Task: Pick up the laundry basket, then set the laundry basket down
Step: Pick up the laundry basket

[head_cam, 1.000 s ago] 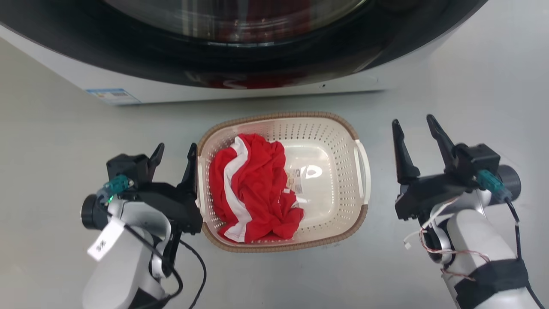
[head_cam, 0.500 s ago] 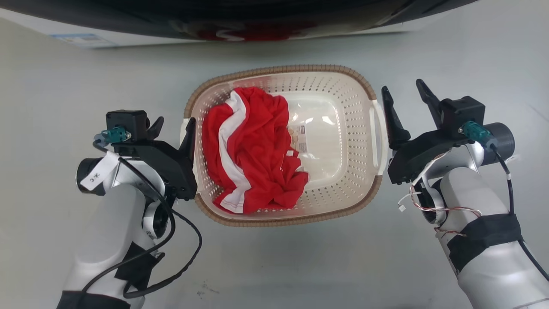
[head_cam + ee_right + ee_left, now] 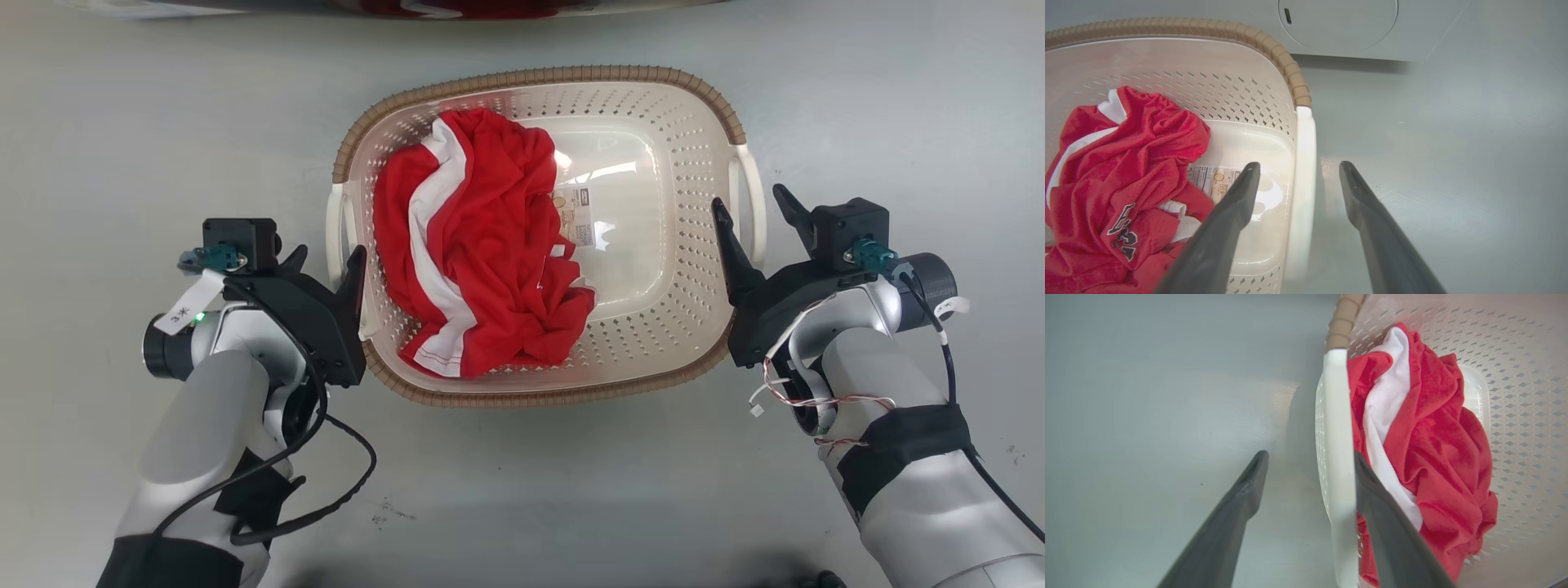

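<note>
Both grippers open: my left gripper point(image 3: 326, 255) and right gripper point(image 3: 748, 198) each straddle a side handle point(image 3: 333, 229) of the laundry basket point(image 3: 531, 77), which sits between them. Plan: seat handles deep, close together, lift level.

Laundry basket point(image 3: 653, 327) upright, flat on grey floor point(image 3: 522, 490), dead ahead of me. Cream perforated plastic, rounded rectangle. Brown woven-look rim point(image 3: 539, 77). White left handle point(image 3: 333, 237) and right handle point(image 3: 758, 216). Label sticker point(image 3: 584, 216) on base. Red-and-white garment point(image 3: 490, 245) bunched in its left half.
</note>
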You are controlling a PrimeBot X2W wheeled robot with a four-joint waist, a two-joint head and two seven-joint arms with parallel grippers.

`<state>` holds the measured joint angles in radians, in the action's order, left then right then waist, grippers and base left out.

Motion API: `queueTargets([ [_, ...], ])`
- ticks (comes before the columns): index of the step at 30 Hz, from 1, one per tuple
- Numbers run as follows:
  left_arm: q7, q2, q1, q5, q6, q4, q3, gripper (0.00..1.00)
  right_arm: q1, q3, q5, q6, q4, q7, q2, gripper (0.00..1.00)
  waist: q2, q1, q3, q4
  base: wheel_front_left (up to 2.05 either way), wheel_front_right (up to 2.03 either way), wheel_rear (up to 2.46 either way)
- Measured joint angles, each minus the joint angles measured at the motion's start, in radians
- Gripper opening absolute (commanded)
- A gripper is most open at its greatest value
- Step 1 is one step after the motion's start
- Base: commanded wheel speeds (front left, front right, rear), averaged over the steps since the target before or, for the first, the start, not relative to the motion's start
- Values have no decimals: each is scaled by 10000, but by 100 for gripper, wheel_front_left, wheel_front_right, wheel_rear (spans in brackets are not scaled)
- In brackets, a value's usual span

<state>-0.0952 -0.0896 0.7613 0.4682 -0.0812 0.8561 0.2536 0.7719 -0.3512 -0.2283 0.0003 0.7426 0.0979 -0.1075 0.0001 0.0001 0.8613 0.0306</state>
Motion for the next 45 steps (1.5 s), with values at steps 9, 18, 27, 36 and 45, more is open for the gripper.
queueTargets([
  [9,94,38,600,46,-257,723,140,0,387,-113,-15,211,742,104,92,0,0,0,258,61,0,0,0],
  [18,192,276,956,111,-343,1340,251,0,722,-117,-163,441,1371,280,180,0,-2,-1,222,118,0,0,0],
  [27,263,418,1005,196,-422,2107,362,0,782,-169,-291,708,2199,280,274,0,-1,0,-167,95,0,0,0],
  [36,67,525,1004,407,-510,2786,405,0,803,-274,-456,961,3037,163,383,0,-1,-1,-838,12,0,0,0],
  [45,-454,663,1004,796,-520,3382,403,0,799,-328,-798,1118,3831,-205,479,0,-1,-1,-1739,-39,0,0,0],
])
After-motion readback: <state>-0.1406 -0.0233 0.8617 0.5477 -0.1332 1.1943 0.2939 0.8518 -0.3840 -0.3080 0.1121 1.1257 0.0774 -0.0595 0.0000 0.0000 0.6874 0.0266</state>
